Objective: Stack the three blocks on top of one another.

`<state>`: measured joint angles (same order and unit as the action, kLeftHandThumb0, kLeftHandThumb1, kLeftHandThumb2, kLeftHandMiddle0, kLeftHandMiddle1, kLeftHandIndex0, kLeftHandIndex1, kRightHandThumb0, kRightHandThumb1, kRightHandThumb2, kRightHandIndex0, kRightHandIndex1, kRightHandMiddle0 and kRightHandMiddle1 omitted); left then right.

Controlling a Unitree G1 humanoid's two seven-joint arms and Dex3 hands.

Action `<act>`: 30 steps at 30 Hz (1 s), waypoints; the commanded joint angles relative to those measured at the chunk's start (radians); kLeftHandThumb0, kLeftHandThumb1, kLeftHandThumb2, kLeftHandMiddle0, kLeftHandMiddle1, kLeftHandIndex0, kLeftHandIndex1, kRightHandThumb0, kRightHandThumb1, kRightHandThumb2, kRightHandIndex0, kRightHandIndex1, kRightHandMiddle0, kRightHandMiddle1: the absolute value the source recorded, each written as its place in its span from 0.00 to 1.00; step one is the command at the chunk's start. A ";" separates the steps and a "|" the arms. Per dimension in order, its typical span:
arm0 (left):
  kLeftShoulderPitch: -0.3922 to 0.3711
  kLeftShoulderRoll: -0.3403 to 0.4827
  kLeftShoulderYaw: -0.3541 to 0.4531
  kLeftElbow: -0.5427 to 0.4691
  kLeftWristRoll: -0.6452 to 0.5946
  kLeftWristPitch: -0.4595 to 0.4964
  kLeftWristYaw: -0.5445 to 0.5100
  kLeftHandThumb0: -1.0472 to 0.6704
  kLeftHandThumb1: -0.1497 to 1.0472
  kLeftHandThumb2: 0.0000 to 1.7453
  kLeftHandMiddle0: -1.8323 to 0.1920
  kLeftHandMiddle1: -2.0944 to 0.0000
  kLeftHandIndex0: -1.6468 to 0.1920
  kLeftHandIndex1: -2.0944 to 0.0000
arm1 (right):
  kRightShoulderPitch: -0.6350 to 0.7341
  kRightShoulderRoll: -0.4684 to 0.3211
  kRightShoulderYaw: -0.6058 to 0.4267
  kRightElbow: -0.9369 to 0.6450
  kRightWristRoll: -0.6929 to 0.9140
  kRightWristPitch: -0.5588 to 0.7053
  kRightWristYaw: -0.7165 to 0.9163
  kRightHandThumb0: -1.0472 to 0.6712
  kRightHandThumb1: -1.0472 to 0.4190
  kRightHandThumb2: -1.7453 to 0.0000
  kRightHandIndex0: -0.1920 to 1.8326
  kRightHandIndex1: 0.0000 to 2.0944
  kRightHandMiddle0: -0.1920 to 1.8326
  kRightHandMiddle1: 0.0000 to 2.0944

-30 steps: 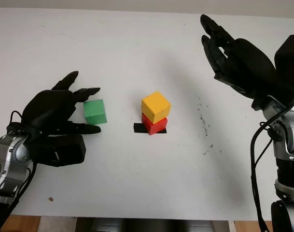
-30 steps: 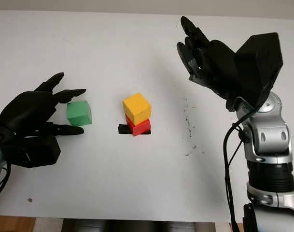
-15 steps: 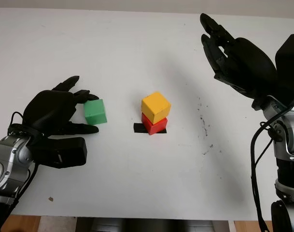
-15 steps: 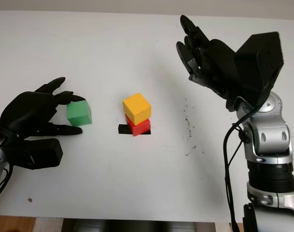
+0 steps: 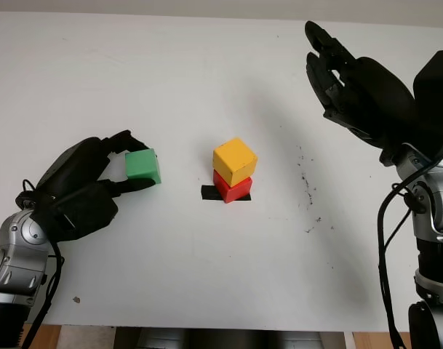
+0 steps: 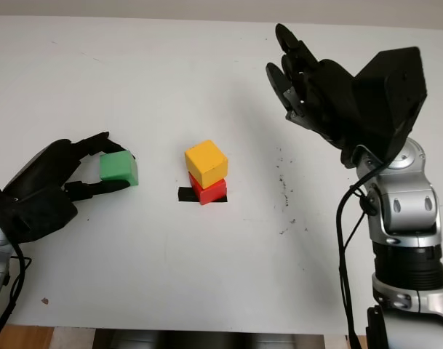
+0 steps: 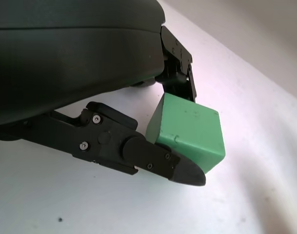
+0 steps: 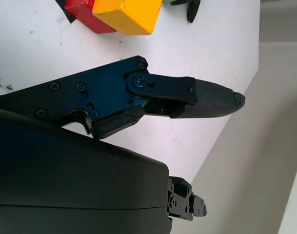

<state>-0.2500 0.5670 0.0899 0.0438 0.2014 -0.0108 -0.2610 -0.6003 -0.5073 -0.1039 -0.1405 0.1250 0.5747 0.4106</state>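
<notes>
Pinching the green block [image 5: 142, 165] in my left robot hand [image 5: 86, 190], I see the yellow-on-red stack [image 5: 233, 170] lying to its right.

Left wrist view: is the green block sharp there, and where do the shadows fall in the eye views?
In the left wrist view the green block is sharp in the left robot hand, its fingers pressed against it. In the left eye view soft shadows lie under the yellow block on the red block, and on the table below the open right robot hand.
</notes>
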 commanded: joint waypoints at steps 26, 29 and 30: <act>-0.274 0.112 -0.023 -0.170 -0.112 0.098 -0.290 0.33 0.96 0.03 0.77 0.97 0.68 0.36 | -0.002 0.010 0.005 -0.007 0.018 -0.017 0.000 0.21 0.00 0.75 0.00 0.00 0.04 0.03; -0.387 0.123 -0.069 -0.163 -0.115 0.118 -0.360 0.31 0.97 0.03 0.76 0.97 0.68 0.35 | 0.007 0.012 0.006 -0.016 0.019 -0.007 -0.002 0.21 0.00 0.74 0.00 0.00 0.03 0.03; -0.415 0.122 -0.082 -0.160 -0.113 0.123 -0.376 0.31 0.97 0.03 0.75 0.97 0.67 0.34 | 0.009 0.012 0.006 -0.018 0.021 -0.004 -0.001 0.21 0.00 0.74 0.00 0.00 0.03 0.03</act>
<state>-0.6283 0.6781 0.0215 -0.1090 0.0939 0.1097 -0.6230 -0.5993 -0.4969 -0.0989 -0.1427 0.1413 0.5676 0.4113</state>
